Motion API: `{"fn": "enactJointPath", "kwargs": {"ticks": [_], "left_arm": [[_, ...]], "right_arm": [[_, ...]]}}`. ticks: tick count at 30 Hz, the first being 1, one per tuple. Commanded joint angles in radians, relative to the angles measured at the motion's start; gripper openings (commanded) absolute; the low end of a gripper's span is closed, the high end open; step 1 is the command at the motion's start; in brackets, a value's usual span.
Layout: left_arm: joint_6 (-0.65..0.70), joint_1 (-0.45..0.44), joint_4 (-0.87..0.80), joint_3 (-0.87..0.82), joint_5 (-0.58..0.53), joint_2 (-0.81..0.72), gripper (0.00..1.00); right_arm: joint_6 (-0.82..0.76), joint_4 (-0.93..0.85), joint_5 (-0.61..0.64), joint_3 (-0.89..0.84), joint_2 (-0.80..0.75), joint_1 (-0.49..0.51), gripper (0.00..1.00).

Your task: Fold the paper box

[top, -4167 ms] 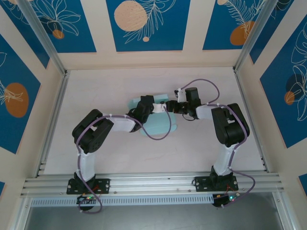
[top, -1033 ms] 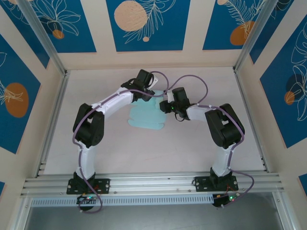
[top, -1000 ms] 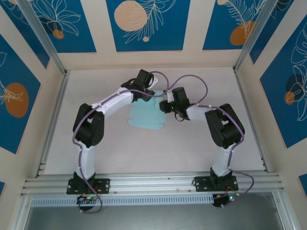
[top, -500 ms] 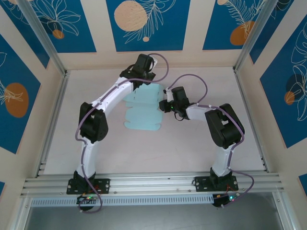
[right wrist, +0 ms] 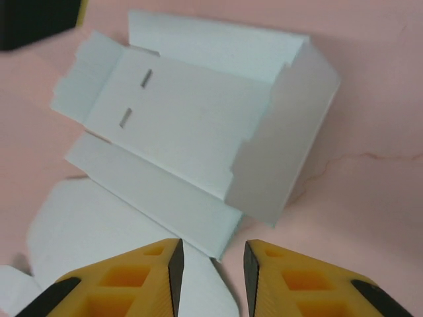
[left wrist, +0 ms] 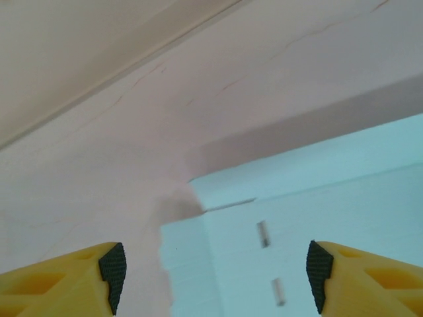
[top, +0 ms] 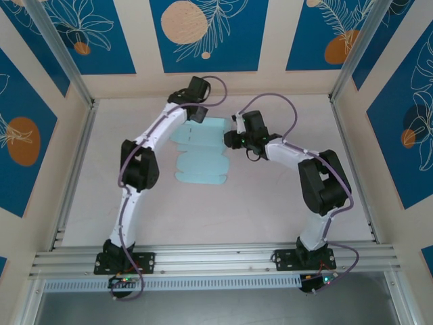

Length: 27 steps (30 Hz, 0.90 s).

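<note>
Top external view: the left arm stretches almost straight from its base toward the far wall, its wrist bent back so that the left gripper (top: 197,116) points down at the pale pink table (top: 101,176). The right arm leans forward and inward, elbow out to the right, its forearm carrying the right gripper (top: 234,139) toward the middle of the table. Between the two grippers lies the pale light-blue thin card box sheet with flaps and scalloped tabs (top: 201,162), its far edge under the left gripper and its right edge just beside the right one.

In the left wrist view the left gripper (left wrist: 215,281) stands wide apart with nothing between its yellow fingers (left wrist: 99,271); the far left corner of the sheet (left wrist: 317,211), with two small slots, lies below it.

In the right wrist view the right gripper (right wrist: 213,267) is parted by a narrow gap and clamps nothing. The sheet (right wrist: 185,125) sits just ahead, one side panel raised at the right, and its near corner reaches the gap.
</note>
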Motion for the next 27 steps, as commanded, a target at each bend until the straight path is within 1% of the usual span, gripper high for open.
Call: {"fn": "enactJointPath", "kwargs": {"ticks": [1,3,6,9,11,16,19,22,27], "left_arm": [[-0.006,0.103,0.028,-0.136,0.091,-0.160,0.76],[-0.025,0.196,0.034,-0.226,0.266,-0.210,0.78],[-0.059,0.315,0.065,-0.348,0.525,-0.243,0.81],[-0.102,0.387,0.176,-0.473,0.728,-0.261,0.83],[-0.133,0.407,0.228,-0.503,0.839,-0.243,0.83],[-0.140,0.394,0.225,-0.463,0.901,-0.163,0.83],[-0.133,0.372,0.216,-0.441,0.901,-0.126,0.83],[-0.118,0.344,0.174,-0.391,0.857,-0.078,0.81],[-0.102,0.301,0.139,-0.326,0.791,-0.009,0.74]], "right_arm": [[0.030,-0.147,0.019,0.084,-0.052,-0.012,0.35],[0.032,-0.190,0.019,0.111,-0.053,-0.012,0.35],[0.045,-0.225,0.009,0.137,-0.054,-0.018,0.35],[0.060,-0.233,0.001,0.147,-0.051,-0.024,0.37],[0.075,-0.234,-0.005,0.148,-0.051,-0.030,0.38],[0.102,-0.230,-0.008,0.146,-0.055,-0.038,0.42],[0.113,-0.228,-0.003,0.143,-0.057,-0.039,0.43],[0.120,-0.221,-0.001,0.138,-0.060,-0.041,0.44],[0.125,-0.211,0.007,0.122,-0.074,-0.044,0.45]]}}
